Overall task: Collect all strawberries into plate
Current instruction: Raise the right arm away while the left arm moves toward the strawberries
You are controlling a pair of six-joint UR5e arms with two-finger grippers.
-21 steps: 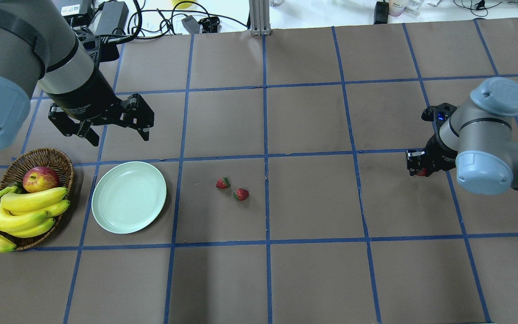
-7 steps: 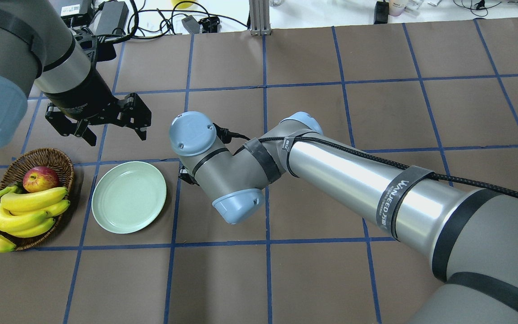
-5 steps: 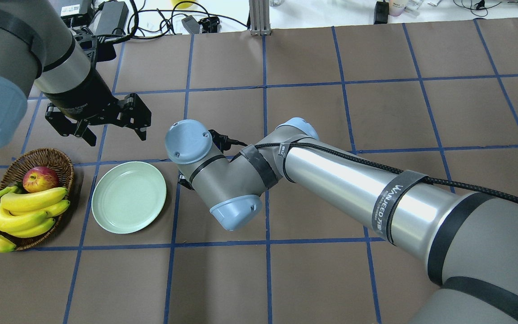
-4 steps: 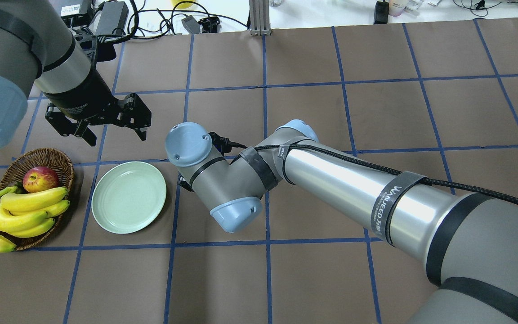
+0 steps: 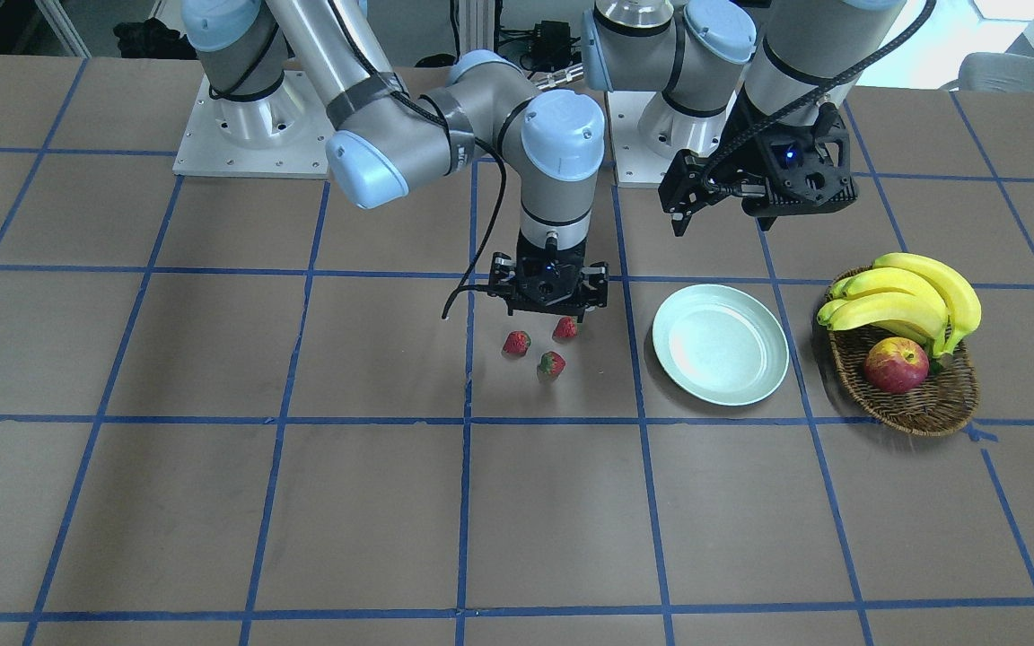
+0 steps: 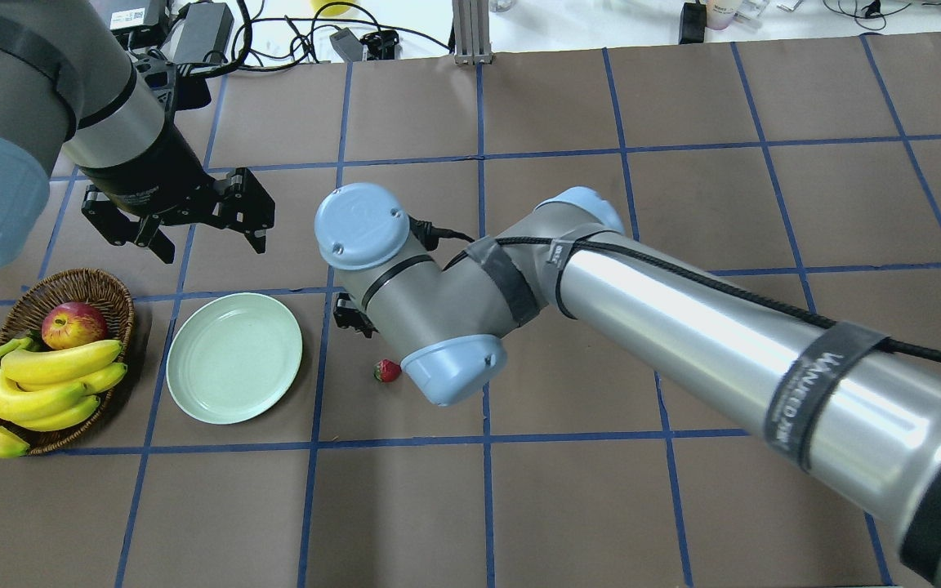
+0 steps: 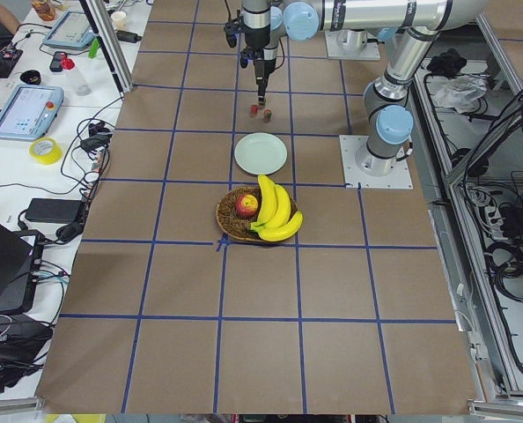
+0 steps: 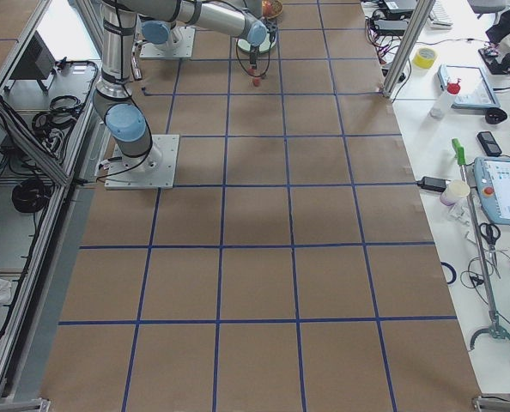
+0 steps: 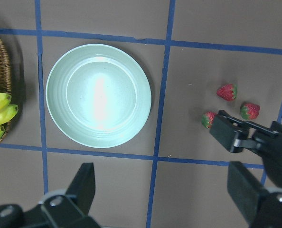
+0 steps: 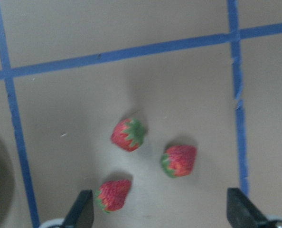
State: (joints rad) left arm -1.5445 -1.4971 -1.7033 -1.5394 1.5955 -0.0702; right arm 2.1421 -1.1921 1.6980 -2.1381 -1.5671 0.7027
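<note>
Three strawberries lie close together on the table, near the plate but outside it. The right gripper hangs just over them, fingers spread wide, holding nothing. The left gripper hovers near the plate, also wide.

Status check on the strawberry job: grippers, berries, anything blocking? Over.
Right gripper open, empty, over the strawberries. Left gripper open, hovering near the plate. All three on the table, plate holds none. Nothing seen between them.
</note>
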